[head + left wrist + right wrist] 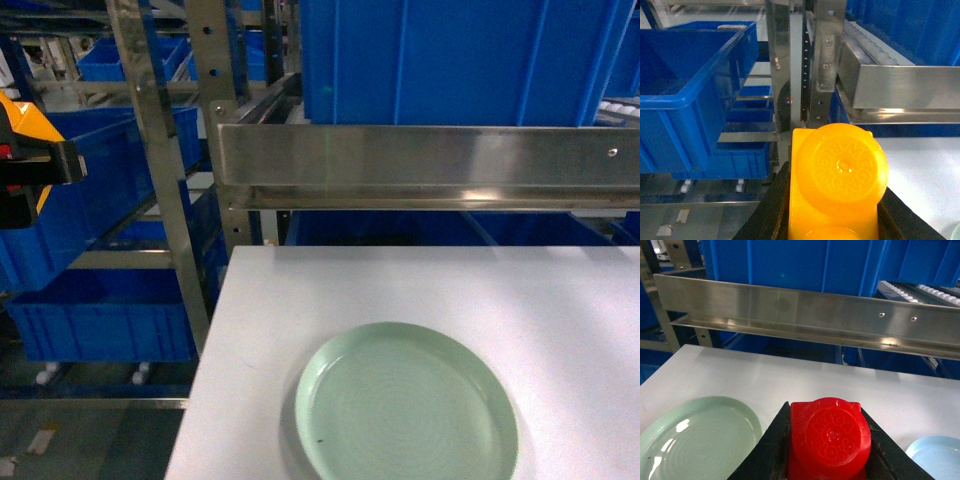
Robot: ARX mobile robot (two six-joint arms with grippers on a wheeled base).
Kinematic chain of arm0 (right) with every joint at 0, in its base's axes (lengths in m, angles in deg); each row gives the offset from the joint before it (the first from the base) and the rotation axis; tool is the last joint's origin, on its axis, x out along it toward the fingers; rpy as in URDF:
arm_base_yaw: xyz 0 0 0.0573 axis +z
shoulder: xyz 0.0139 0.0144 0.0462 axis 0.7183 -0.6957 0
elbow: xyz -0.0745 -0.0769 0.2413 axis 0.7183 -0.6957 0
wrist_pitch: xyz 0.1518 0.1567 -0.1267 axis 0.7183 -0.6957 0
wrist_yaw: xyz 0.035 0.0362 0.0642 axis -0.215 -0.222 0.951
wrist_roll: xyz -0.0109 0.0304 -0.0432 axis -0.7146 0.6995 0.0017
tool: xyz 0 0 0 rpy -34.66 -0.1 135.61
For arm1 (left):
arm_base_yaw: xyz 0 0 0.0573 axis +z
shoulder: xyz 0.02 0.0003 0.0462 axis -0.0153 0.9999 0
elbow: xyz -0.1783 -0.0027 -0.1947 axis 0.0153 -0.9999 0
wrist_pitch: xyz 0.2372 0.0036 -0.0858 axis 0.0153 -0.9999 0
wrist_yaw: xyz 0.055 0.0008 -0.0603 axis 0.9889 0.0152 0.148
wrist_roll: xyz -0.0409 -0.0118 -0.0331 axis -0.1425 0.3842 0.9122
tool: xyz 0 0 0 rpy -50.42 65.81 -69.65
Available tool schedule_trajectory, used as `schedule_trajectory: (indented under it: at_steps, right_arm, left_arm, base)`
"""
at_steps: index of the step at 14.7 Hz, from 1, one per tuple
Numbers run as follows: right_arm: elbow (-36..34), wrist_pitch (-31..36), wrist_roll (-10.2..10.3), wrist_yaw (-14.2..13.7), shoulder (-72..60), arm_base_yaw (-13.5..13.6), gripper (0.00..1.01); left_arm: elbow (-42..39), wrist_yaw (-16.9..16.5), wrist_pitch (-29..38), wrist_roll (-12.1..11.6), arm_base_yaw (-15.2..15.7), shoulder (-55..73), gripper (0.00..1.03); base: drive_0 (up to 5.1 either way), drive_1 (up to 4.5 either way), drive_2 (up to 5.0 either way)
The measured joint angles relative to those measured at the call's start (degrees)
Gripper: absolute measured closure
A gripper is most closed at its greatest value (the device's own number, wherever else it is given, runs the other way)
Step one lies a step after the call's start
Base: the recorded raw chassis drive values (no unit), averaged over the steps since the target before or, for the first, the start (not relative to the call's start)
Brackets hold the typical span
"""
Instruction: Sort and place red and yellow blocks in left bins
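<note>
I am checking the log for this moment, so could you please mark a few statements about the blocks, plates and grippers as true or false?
1. The left gripper holds the yellow block. True.
2. The right gripper is empty. False: it is shut on the red block.
3. The green plate holds a block. False: it holds none.
4. A blue crate sits left of the yellow block in the left wrist view. True.
5. A pale blue plate lies on the white table. True.
</note>
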Motion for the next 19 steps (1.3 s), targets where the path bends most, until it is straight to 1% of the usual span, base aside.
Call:
schedule_trajectory:
  at_steps: [12, 19]
  right_arm:
    - [0.0, 0.04, 0.0, -0.02, -0.04, -0.02, 0.73]
    - [0.0, 0.0, -0.02, 0.0, 0.02, -0.02, 0.73]
  left_arm:
    - [-0.07, -0.07, 0.13, 0.0, -0.02, 0.11, 0.76]
    - [-0.11, -0.04, -0.09, -0.02, -0.07, 0.13, 0.76]
  base:
    - [-4.6, 0.96, 3.9]
    - [-5.0, 2.31, 2.6]
